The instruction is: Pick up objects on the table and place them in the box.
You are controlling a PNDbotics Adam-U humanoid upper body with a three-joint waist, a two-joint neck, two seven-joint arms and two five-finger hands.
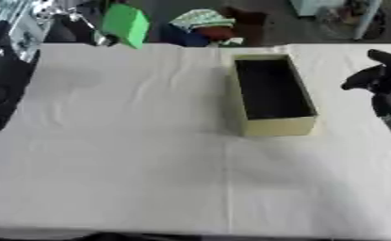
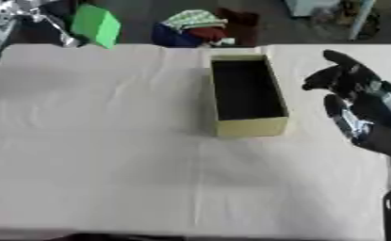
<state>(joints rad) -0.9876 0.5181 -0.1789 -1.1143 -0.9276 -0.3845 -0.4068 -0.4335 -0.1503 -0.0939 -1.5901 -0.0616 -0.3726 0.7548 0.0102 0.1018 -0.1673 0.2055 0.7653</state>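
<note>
Right of the yellow box: right hand, fingers relaxed, holding nothing. Far left of it: green block, seemingly held aloft.

Box on table, right of centre

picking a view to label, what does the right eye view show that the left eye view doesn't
Only the right eye view shows the robot's right hand almost whole, fingers relaxed, with the forearm running down the right edge; it holds nothing. Only the left eye view shows dark equipment running down its left edge beside the table; there the right hand is cut by the frame edge. Both share the white-covered table, the open yellow box with a dark inside, and the green block held up past the table's far left corner. The left hand shows in both.
</note>
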